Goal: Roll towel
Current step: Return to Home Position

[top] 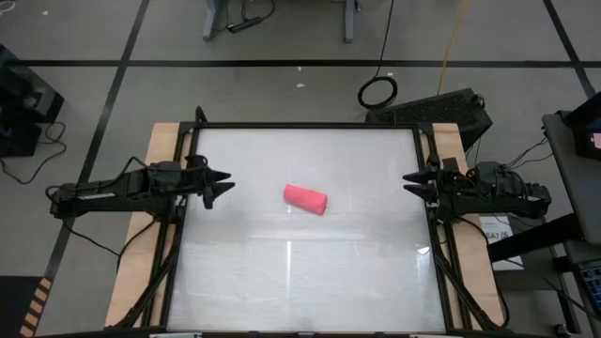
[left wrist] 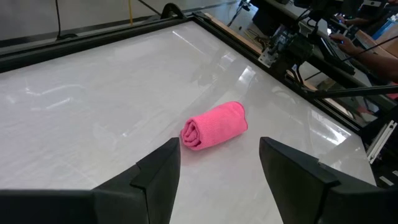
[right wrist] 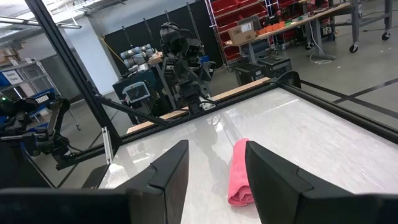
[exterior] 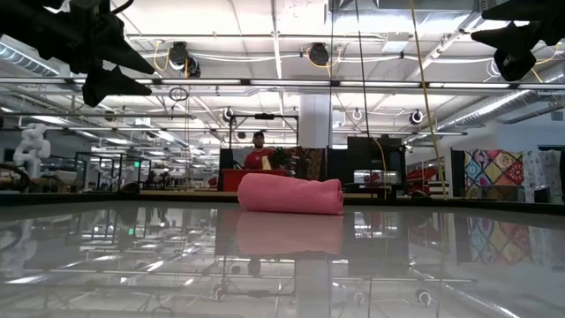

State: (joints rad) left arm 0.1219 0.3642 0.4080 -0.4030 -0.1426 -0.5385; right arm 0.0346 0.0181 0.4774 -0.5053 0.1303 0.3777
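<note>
Lying on the table (top: 366, 282), the towel (top: 305, 198) is rolled.

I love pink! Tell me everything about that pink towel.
The towel is bright pink, soft-looking cloth, rolled into a short fat log with a spiral showing at one end. It lies on its side near the middle of the shiny white table, slightly slanted. Only the table touches it; the left claw and right claw hang open, well off at either side.
</note>
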